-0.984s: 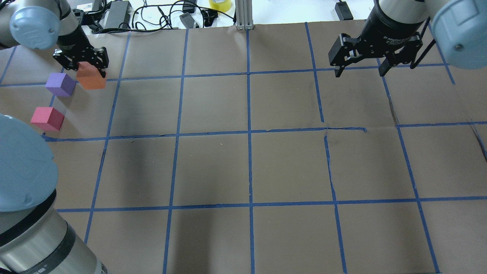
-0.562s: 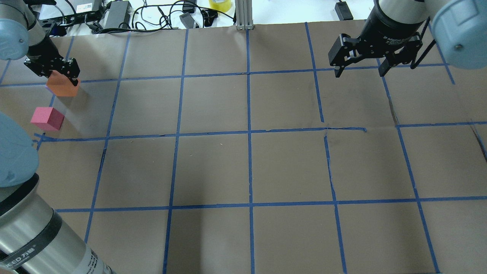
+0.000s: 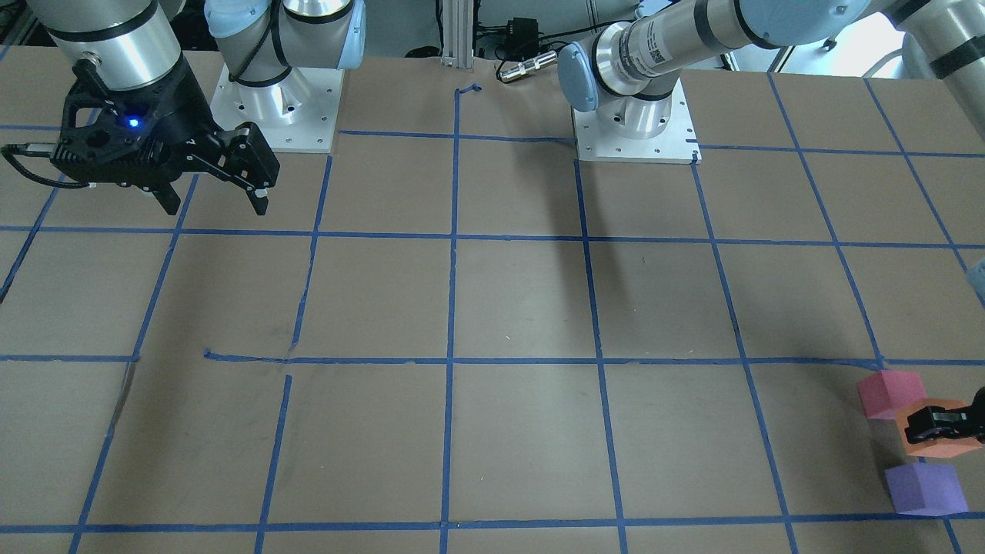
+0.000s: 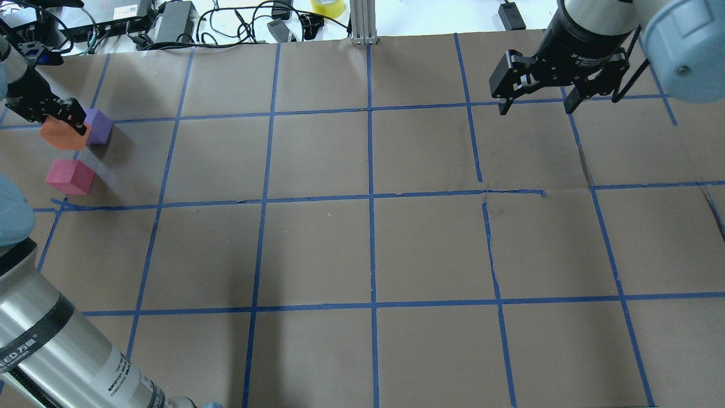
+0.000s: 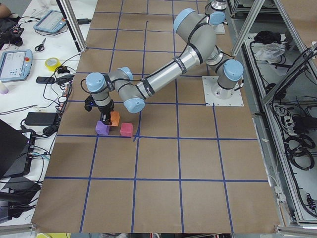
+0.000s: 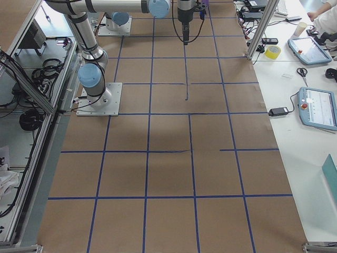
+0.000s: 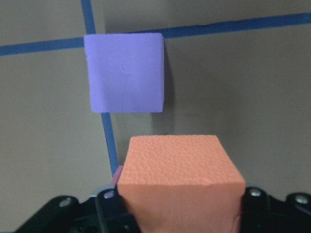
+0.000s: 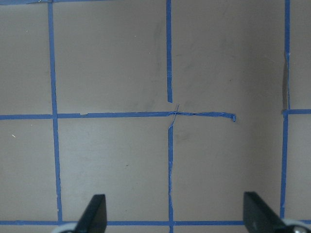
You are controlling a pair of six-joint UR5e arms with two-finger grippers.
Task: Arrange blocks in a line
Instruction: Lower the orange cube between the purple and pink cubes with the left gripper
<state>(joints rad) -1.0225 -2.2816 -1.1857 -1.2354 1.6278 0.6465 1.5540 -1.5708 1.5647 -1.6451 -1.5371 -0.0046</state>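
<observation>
- Orange block [image 4: 61, 136] sits clamped in the left gripper [image 4: 59, 120], near the far-left corner of the worktop [image 4: 317, 249].
- Purple block [image 4: 99, 126] lies just beside it, toward the far edge.
- Red block [image 4: 71, 176] lies just beside it, toward the robot's edge.
- Whether the orange block touches the worktop, I cannot tell.
- Right gripper [image 4: 536, 109] hangs near the far-right corner, jaws spread wide, holding nothing.

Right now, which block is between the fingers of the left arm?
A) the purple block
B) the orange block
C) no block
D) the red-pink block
B: in the left wrist view the orange block sits clamped between the left fingers, while the purple block and the red-pink block rest free on the table.
</observation>
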